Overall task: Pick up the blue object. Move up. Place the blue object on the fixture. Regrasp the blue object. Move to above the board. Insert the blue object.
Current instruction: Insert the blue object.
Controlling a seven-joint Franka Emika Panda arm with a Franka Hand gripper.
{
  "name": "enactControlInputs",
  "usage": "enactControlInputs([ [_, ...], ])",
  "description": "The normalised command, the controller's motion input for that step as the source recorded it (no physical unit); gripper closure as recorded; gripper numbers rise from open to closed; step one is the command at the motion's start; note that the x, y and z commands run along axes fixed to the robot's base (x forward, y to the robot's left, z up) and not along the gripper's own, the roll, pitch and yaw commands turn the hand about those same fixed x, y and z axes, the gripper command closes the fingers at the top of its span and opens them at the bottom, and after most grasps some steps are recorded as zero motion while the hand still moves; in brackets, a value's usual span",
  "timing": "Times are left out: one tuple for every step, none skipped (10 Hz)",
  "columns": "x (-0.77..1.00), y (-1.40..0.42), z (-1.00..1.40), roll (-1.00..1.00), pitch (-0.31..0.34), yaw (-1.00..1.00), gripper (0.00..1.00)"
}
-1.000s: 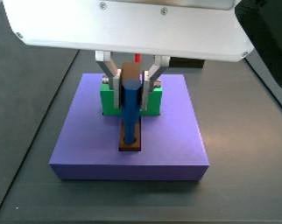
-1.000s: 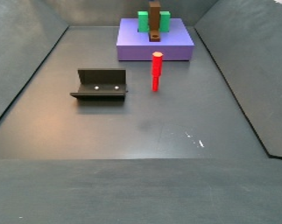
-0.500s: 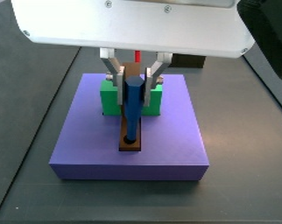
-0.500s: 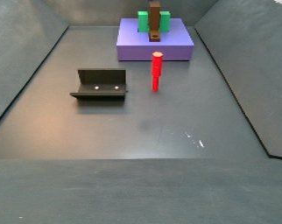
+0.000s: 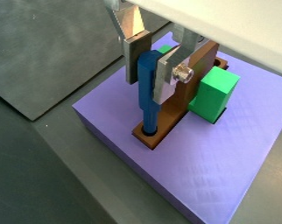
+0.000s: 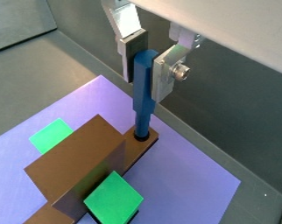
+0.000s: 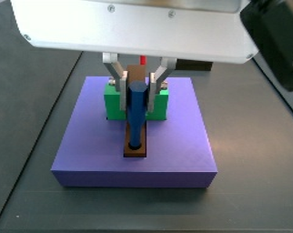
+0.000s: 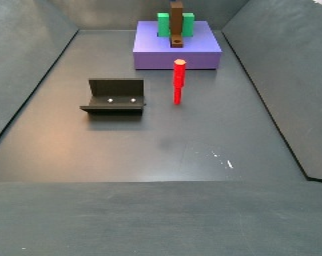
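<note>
Here the blue object point(image 5: 147, 92) stands upright, its lower end at the round hole of the brown bar point(image 5: 169, 115) on the board point(image 5: 214, 179). The gripper point(image 5: 157, 54) clamps its upper part between silver fingers point(image 5: 137, 45), with green blocks point(image 6: 113, 198) beside the bar.

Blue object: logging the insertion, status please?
Gripper over the board, shut on blue object. Its tip at the brown bar's hole. Nothing blocking.
</note>
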Motion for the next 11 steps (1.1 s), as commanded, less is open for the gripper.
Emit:
enactControlInputs([
  [0.04,-0.01,-0.16,0.02,0.000,0.00,1.00],
  [0.06,0.00,-0.15,0.02,0.000,0.00,1.00],
  [0.14,0.00,-0.15,0.03,0.000,0.00,1.00],
  [0.16,0.00,-0.17,0.04,0.000,0.01,1.00],
  [0.14,0.00,-0.19,0.07,0.000,0.02,1.00],
  [0.10,0.00,-0.21,0.14,0.000,0.06,1.00],
  [0.04,-0.05,-0.36,0.20,-0.001,0.18,1.00],
  [0.06,0.00,-0.36,0.28,0.000,0.15,1.00],
  [0.04,0.00,-0.35,0.28,0.000,0.13,1.00],
  [0.00,0.00,-0.37,0.23,0.000,0.10,1.00],
  [0.00,-0.04,-0.41,0.18,-0.004,0.09,1.00],
])
